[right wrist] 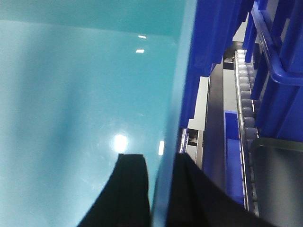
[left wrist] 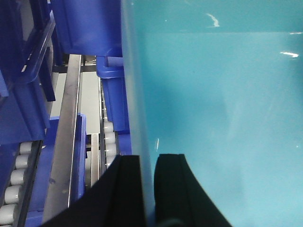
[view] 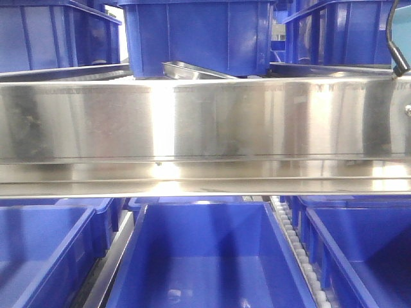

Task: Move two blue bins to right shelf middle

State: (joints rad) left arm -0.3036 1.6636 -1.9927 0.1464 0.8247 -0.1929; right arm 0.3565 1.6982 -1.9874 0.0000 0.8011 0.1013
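Blue bin (left wrist: pixel 218 94), inside looks teal, held by two opposite walls: left gripper (left wrist: pixel 148 163) pinches one wall, right gripper (right wrist: pixel 158 161) pinches the other. Rollers (left wrist: pixel 16 175), other bins (view: pixel 192 32) and steel shelf (view: pixel 205 122) close around it

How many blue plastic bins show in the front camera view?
At least 9 blue plastic bins. Three sit above the shiny steel shelf rail: left, centre, right. Three open ones lie below it: left, centre, right. Others show partly behind.

Left pincer (left wrist: pixel 149 160): two broad matte-black fingers, edges curving outward. Right pincer (right wrist: pixel 156 160): same black curved fingers.
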